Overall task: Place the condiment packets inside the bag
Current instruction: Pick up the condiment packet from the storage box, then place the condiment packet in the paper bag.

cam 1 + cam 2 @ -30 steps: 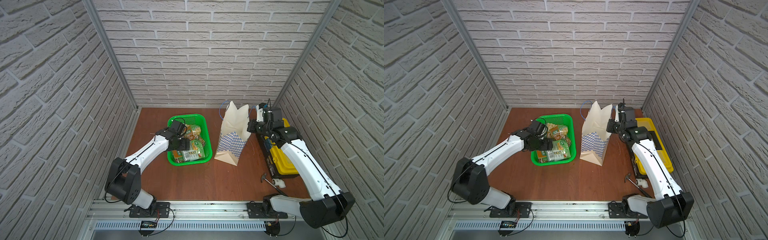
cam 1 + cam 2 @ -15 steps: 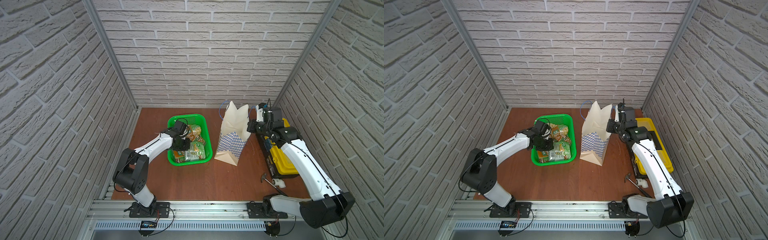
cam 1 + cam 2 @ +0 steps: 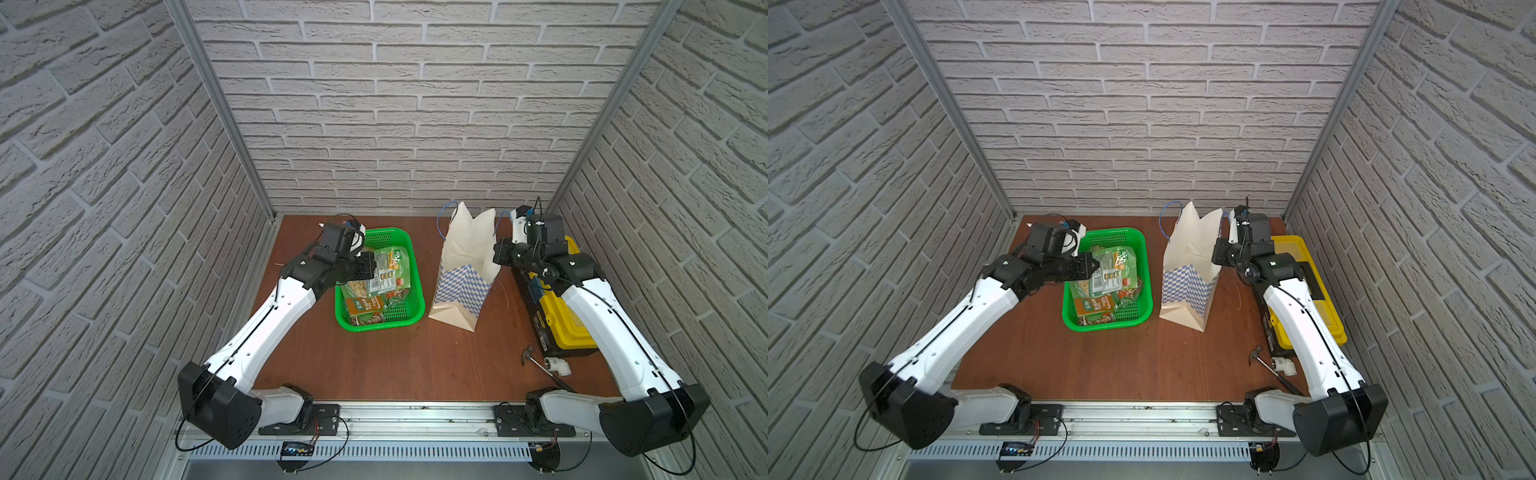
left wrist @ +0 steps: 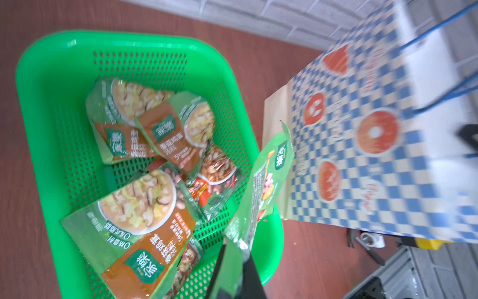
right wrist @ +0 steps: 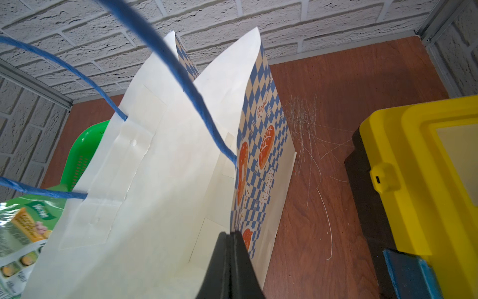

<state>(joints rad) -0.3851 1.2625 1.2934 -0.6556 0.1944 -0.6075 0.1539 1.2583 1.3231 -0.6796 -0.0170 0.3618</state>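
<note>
"Three containers on the bench, then. Largest first?"

"The yellow-and-black toolbox, lid down, at the right of both top views. Next comes the bag, upright just right of centre, mouth open, with two blue cord handles at its top. Then the green basket, left of centre, near the bag but apart from it."

"What is in them?"

"The basket holds the condiment packets. At least four lie overlapped, and I cannot tell whether a fifth is under them. One more green packet hangs lifted above the basket."

"Held how?"

"The left fingers are clamped tight on its edge. The right fingers are pinched closed on the bag's rim, on the toolbox side."

"Anything smaller?"

"One hammer and one white pipe fitting, just beside each other at the lower right, by the toolbox."
</note>
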